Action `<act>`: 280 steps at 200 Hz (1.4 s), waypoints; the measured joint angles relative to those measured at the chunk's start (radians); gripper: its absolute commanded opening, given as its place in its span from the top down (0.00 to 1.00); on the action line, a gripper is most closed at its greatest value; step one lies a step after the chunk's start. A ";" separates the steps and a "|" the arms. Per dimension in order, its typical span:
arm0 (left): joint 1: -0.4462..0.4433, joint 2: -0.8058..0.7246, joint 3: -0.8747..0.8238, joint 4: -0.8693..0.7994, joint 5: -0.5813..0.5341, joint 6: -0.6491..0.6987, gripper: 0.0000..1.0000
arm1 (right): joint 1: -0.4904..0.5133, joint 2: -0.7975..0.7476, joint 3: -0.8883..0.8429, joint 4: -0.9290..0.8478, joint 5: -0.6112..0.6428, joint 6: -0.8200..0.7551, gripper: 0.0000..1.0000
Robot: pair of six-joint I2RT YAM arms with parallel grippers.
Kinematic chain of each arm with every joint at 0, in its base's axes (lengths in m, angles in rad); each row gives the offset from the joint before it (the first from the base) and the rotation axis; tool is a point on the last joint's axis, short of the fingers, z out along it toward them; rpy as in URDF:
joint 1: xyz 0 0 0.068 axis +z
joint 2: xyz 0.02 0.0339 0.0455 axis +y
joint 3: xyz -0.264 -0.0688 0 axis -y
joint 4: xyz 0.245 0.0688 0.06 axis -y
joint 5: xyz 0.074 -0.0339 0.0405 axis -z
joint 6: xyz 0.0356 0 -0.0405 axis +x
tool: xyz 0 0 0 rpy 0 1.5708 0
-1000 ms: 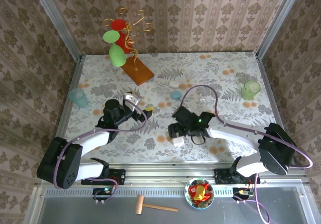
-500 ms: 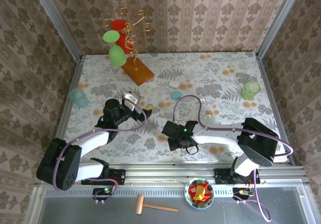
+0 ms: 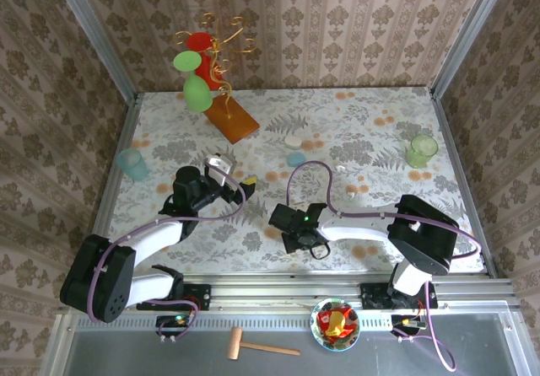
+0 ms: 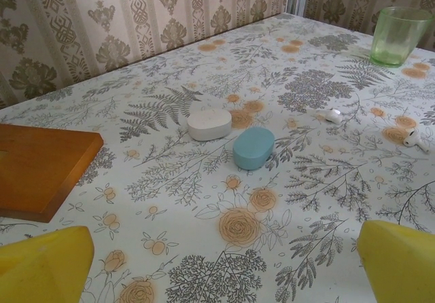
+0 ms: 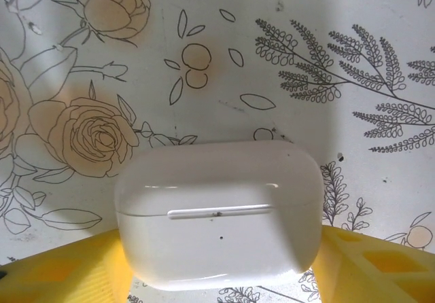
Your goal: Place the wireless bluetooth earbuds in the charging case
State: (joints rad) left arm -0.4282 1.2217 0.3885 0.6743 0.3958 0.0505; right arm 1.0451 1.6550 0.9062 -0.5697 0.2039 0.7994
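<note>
A white charging case (image 5: 217,215) lies closed on the flowered cloth, lid seam facing me. My right gripper (image 5: 217,276) is shut on it, a yellow finger (image 5: 54,276) pressed to each short side. From above, that gripper (image 3: 293,231) covers the case near the front middle. Two white earbuds (image 4: 333,115) (image 4: 414,138) lie loose on the cloth, seen from above as specks (image 3: 340,169) (image 3: 351,190) right of centre. My left gripper (image 4: 224,262) hangs open over bare cloth, its yellow fingertips (image 4: 41,265) far apart, at the left (image 3: 245,182).
A white oval case (image 4: 209,123) and a pale blue case (image 4: 253,147) sit side by side mid-table. A green cup (image 3: 421,150) stands far right, a blue cup (image 3: 132,163) far left. A wooden stand (image 3: 229,116) holding red and green glasses is at the back.
My right arm swung left and toward the front edge, coming down over the white case, and its jaws narrowed onto it. The left arm stayed still.
</note>
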 measured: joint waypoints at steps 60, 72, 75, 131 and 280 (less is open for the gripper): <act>0.000 0.000 0.004 -0.014 0.012 -0.040 0.00 | 0.000 -0.002 0.000 0.013 0.000 -0.036 0.42; 0.000 -0.007 0.013 -0.045 0.016 -0.059 0.00 | 0.000 -0.011 -0.005 0.023 0.006 -0.043 0.43; 0.000 -0.011 0.015 -0.055 0.017 -0.065 0.00 | 0.000 -0.014 -0.008 0.029 0.010 -0.047 0.43; -0.073 -0.072 0.092 -0.253 0.088 -0.270 0.03 | 0.000 -0.245 -0.089 0.167 0.082 -0.186 0.44; -0.225 -0.037 0.127 -0.359 0.359 -0.713 0.47 | 0.000 -0.427 -0.165 0.521 0.095 -0.487 0.45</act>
State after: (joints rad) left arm -0.6533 1.1851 0.5152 0.3153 0.7547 -0.6621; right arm 1.0454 1.2282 0.7414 -0.0483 0.2993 0.3122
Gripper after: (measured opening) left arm 0.568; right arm 0.556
